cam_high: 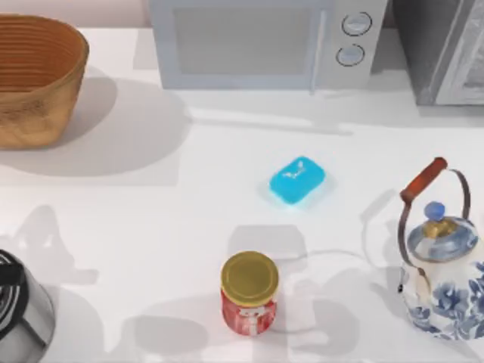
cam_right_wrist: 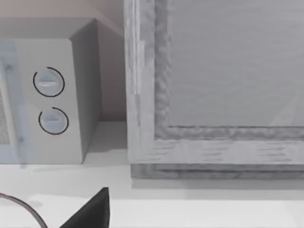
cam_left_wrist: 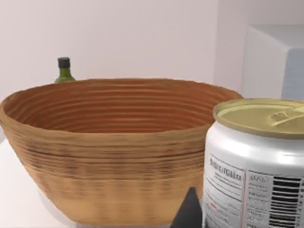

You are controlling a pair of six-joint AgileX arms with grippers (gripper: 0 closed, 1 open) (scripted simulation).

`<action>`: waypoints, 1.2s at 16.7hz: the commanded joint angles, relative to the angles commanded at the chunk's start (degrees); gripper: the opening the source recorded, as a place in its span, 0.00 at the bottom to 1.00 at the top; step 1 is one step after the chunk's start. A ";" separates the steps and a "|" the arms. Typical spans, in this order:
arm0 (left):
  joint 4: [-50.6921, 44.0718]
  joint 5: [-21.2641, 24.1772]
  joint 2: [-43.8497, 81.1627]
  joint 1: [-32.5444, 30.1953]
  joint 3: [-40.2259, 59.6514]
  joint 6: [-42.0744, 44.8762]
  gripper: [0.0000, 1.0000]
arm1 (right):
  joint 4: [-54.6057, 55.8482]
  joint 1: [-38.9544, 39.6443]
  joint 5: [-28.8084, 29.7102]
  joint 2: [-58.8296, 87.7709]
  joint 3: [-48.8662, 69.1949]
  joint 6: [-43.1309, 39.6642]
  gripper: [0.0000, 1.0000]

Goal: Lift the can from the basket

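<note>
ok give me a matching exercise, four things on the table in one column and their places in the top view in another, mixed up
Things:
1. basket
2. red jar
3. kettle
4. blue soap

Places:
A. right edge, near side
B. far left corner
C. middle of the table
D. near edge, centre

Pairs: 1-B, 2-D, 3-A, 4-C

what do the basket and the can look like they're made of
Basket: seemingly woven wicker, matte orange-brown, going by the stacked ribbed bands round its flaring wall. Can: probably metal, with a smooth glossy white printed label carrying a barcode and a tan-gold top with a pull tab.
</note>
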 joint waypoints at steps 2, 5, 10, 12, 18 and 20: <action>2.80 1.84 4.04 -0.60 3.21 0.44 0.00 | 0.00 0.00 0.00 0.00 0.00 0.00 1.00; 9.05 6.78 14.66 -1.79 10.32 1.39 0.00 | 0.00 0.00 0.00 0.00 0.00 0.00 1.00; 23.07 20.10 43.89 -4.25 25.18 3.78 0.00 | 0.00 0.00 0.00 0.00 0.00 0.00 1.00; 29.65 26.83 58.64 -5.19 31.49 4.99 0.00 | 0.00 0.00 0.00 0.00 0.00 0.00 1.00; 50.05 49.06 99.06 -7.65 48.12 8.19 0.00 | 0.00 0.00 0.00 0.00 0.00 0.00 1.00; 56.13 56.31 109.08 -8.34 52.28 8.52 0.00 | 0.00 0.00 0.00 0.00 0.00 0.00 1.00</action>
